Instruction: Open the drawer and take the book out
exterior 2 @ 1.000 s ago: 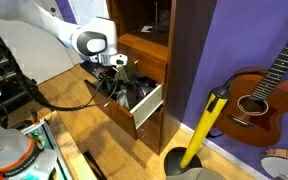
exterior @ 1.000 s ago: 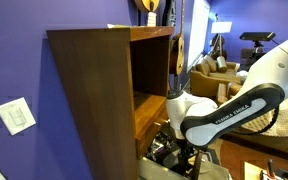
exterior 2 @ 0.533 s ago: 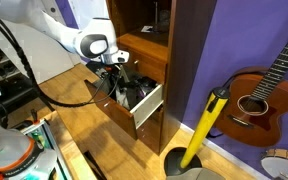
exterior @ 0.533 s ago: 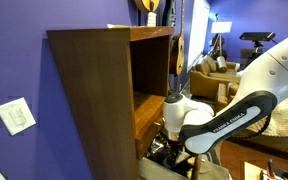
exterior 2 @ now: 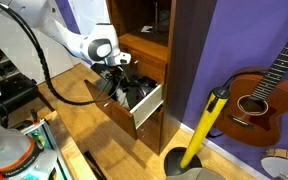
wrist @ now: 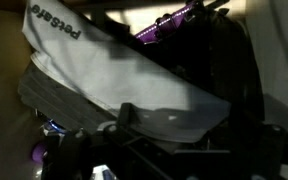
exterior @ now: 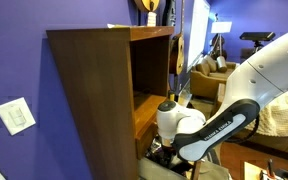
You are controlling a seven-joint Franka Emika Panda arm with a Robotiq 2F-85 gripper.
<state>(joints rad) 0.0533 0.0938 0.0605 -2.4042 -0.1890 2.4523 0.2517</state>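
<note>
The light tan drawer [exterior 2: 147, 108] stands pulled out of the dark brown cabinet [exterior 2: 152, 45] and is full of dark clutter. It also shows at the bottom of an exterior view [exterior: 156, 170] under the cabinet [exterior: 89, 90]. My gripper [exterior 2: 118, 76] reaches down into the drawer, and the white wrist hides it in an exterior view [exterior: 170, 146]. In the wrist view a flat white item printed "PetSafe" [wrist: 114, 70] lies across the dark contents. One dark finger [wrist: 128, 115] sits at its lower edge. The jaws stand fully open. No clear book shows.
A guitar [exterior 2: 264, 90] leans on the purple wall beside the cabinet. A yellow pole [exterior 2: 204, 125] rises from a round black base [exterior 2: 184, 165]. An open shelf compartment [exterior: 149, 105] sits above the drawer. Black cables and purple-lit items [wrist: 179, 18] fill the drawer.
The arm has swung closer to the cabinet and the wrist has sunk lower into the drawer. The drawer itself has not moved.
</note>
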